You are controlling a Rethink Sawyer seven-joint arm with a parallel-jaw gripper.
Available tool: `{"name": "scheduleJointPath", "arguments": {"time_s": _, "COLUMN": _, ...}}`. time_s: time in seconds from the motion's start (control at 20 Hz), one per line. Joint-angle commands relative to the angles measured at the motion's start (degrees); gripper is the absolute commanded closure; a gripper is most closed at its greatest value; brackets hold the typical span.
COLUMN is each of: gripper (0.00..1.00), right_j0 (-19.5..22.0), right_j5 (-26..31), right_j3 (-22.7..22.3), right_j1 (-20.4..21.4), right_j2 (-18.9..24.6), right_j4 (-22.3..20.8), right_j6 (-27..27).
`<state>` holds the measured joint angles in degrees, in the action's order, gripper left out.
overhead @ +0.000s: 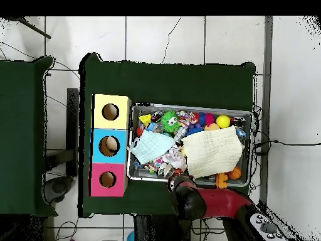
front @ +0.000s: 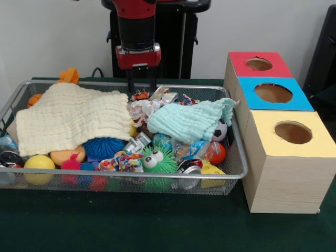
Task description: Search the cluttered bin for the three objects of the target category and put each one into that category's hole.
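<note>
Lying long axis across table: bin [front: 239, 173] | hole [front: 259, 64] facing up | pincer [front: 142, 88] spread over rear rim

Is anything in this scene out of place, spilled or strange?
Little is spilled. One orange toy sits at the far rim of the bin, inside it but poking up over the edge. Two cloths, a cream one and a mint one, lie crumpled over the toys and hide many. The three boxes stand in a tidy row.

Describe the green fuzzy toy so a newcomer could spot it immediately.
Find the wire bin beside the wooden boxes. Along its front wall, right of centre, sits the green toy. Alone among the spiky balls, it has two big googly eyes.
</note>
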<state>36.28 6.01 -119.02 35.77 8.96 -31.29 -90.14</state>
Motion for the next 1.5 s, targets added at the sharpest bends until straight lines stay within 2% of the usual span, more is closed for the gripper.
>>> {"name": "scheduleJointPath", "arguments": {"time_s": 0.05, "gripper": 0.00, "right_j0": 1.5, "right_j5": 1.4, "right_j3": 4.2, "right_j1": -1.5, "right_j2": 3.9, "right_j4": -3.0, "right_j6": -1.5}}
{"name": "scheduleJointPath", "arguments": {"time_s": 0.7, "gripper": 0.00, "right_j0": 1.0, "right_j5": 0.6, "right_j3": 4.7, "right_j1": -2.1, "right_j2": 3.0, "right_j4": -4.1, "right_j6": -2.0}}
{"name": "scheduleJointPath", "arguments": {"time_s": 1.5, "gripper": 0.00, "right_j0": 0.0, "right_j5": -1.9, "right_j3": 6.6, "right_j1": -5.1, "right_j2": 1.7, "right_j4": -4.8, "right_j6": -3.6}}
